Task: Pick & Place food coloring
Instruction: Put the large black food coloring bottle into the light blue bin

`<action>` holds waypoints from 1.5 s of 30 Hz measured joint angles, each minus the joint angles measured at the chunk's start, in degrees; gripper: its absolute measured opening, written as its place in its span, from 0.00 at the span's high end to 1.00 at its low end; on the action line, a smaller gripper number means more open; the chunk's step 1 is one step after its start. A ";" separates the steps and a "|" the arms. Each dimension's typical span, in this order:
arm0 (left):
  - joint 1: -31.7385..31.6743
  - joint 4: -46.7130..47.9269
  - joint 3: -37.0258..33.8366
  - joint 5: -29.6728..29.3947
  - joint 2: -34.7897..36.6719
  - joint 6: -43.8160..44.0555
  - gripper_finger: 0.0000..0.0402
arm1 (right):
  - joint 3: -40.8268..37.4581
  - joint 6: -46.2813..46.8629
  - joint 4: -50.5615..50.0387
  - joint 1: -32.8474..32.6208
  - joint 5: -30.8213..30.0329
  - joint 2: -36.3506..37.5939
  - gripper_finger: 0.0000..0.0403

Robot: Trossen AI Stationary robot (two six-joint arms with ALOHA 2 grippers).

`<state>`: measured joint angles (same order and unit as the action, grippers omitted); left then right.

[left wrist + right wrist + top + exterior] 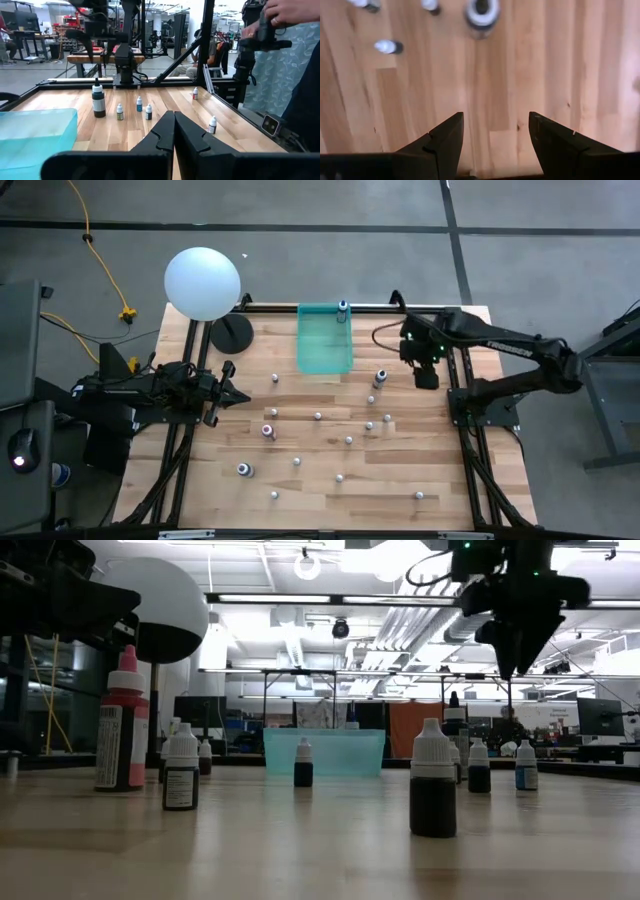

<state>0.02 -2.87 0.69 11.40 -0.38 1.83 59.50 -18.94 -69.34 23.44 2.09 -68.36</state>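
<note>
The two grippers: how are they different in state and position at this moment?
The left gripper has its fingers pressed shut; the right gripper has its fingers about half open. The left one is held up at the table's left edge; the right one hangs above the right side, near the teal bin. Both hold nothing.

My overhead camera looks straight down on the whole desk (330, 480). My low camera sits at desktop height, facing the room across it. Both share the teal bin (325, 338). The right wrist camera points down, close to bare wood; the left looks level across the desk.
</note>
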 joint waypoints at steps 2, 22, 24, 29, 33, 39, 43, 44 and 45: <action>-0.01 0.00 0.00 0.00 0.00 0.00 1.00 | -0.34 -0.80 0.67 -1.30 0.55 -0.07 0.47; 0.00 0.00 0.00 -0.05 0.00 0.00 1.00 | 6.08 -6.27 9.97 -4.24 2.57 -20.04 0.47; -0.01 0.00 0.00 -0.04 0.00 0.00 1.00 | 6.08 -5.70 10.61 -4.74 3.50 -20.64 0.47; -0.01 0.00 0.00 -0.07 0.00 0.00 1.00 | 6.10 -5.66 11.27 -5.30 3.82 -21.74 0.48; -0.01 0.00 0.00 -0.07 0.00 0.00 1.00 | 6.12 -5.52 12.75 -5.23 3.64 -22.53 0.48; 0.00 0.00 0.00 -0.07 0.00 0.01 1.00 | 6.12 -5.37 13.46 -5.25 3.61 -23.84 0.48; 0.01 0.00 0.00 -0.07 0.00 0.00 1.00 | 6.12 -5.10 13.51 -5.25 2.05 -24.33 0.48; 0.00 0.00 0.00 -0.07 0.00 0.01 1.00 | 6.12 -5.11 13.54 -5.25 1.68 -24.33 0.48; 0.01 0.00 0.00 -0.07 0.00 0.00 1.00 | 6.12 -5.11 13.55 -5.25 1.45 -24.33 0.48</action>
<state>0.03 -2.87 0.69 11.33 -0.38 1.83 65.63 -24.05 -55.79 18.20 3.53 -92.68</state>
